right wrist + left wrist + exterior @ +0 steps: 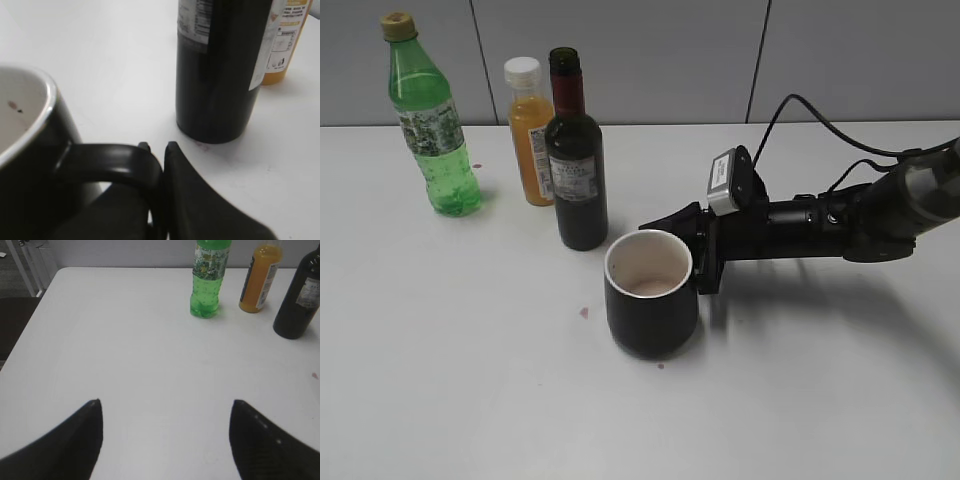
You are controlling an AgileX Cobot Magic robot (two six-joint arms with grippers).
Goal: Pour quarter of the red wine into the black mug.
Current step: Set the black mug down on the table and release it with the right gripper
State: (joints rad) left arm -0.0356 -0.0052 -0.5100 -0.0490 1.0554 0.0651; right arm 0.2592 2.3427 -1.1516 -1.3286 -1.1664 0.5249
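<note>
The black mug (650, 293), white inside with a little pale liquid at the bottom, stands mid-table. My right gripper (698, 262) is shut on its handle (107, 162); the jaws (157, 147) pinch the loop from both sides. The dark red wine bottle (575, 160) stands upright just behind-left of the mug and is open-topped; it also shows in the right wrist view (220, 70) and the left wrist view (300, 295). My left gripper (165, 410) is open and empty above bare table, well short of the bottles. It is not in the exterior view.
An orange juice bottle (531, 133) stands next to the wine bottle. A green soda bottle (432, 125) stands at the far left. Small red drips (584, 312) mark the white table near the mug. The table's left edge (30, 315) shows in the left wrist view.
</note>
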